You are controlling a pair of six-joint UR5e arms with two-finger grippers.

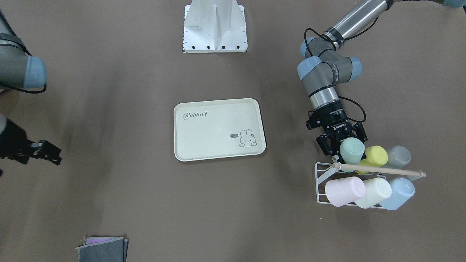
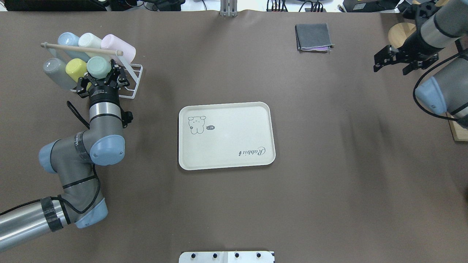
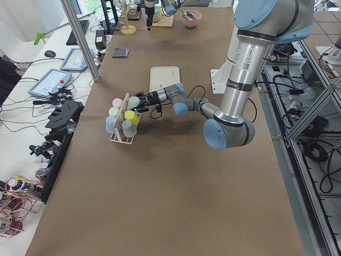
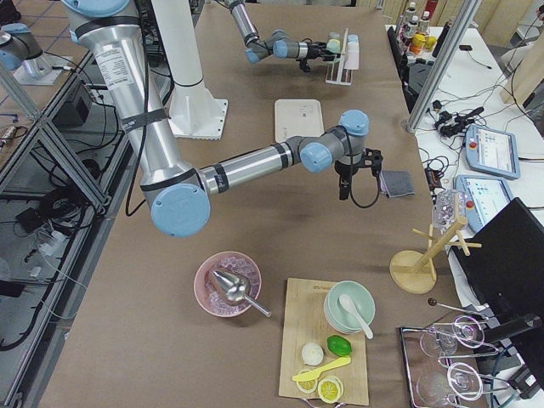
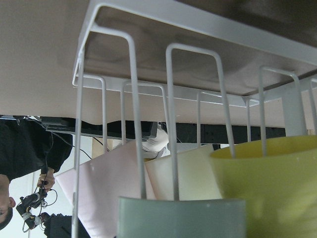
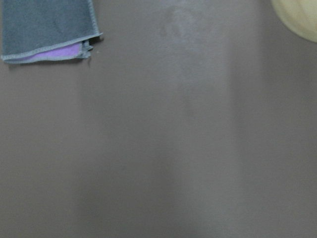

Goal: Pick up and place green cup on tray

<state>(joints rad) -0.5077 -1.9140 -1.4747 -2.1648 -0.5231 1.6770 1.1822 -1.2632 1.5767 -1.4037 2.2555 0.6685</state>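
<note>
The green cup is a pale mint tumbler that lies tilted on a white wire rack, at the end of the row nearest the tray. It also shows in the overhead view and at the bottom of the left wrist view. My left gripper is closed on the cup, with one jaw on each side. The cream tray with "Rabbit" script lies bare in the middle of the table. My right gripper is open and empty, far off at the table's edge.
The rack also holds a yellow-green cup, a grey cup, a pink cup, a cream cup and a light blue cup. A wooden dowel runs over them. A folded grey cloth lies on the table.
</note>
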